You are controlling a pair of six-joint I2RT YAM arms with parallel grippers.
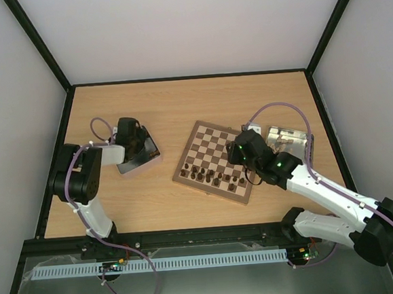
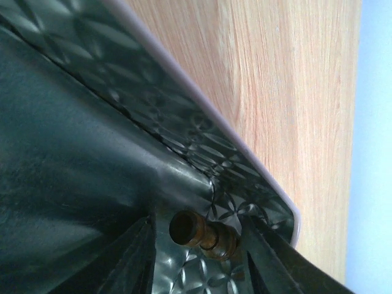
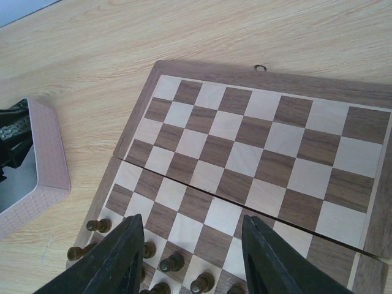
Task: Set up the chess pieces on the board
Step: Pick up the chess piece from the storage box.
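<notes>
The board (image 1: 213, 142) lies mid-table, with several dark chess pieces (image 1: 216, 176) standing in its two near rows. My right gripper (image 1: 241, 147) hovers over the board's right side. In the right wrist view it is open (image 3: 191, 215) above the bare squares (image 3: 245, 135), nothing between its fingers, with pieces (image 3: 171, 263) just below. My left gripper (image 1: 131, 142) reaches down into the left tray (image 1: 150, 161). There one brown piece (image 2: 199, 233) lies on its side between the fingers (image 2: 199, 220). The right finger is at the piece's head. A gap shows at the left finger.
A second tray (image 1: 288, 140) sits right of the board, behind my right arm. The left tray's patterned floor (image 2: 184, 141) and pale rim (image 2: 245, 147) border bare table wood (image 2: 294, 92). In the right wrist view the left tray's side (image 3: 49, 159) lies left of the board.
</notes>
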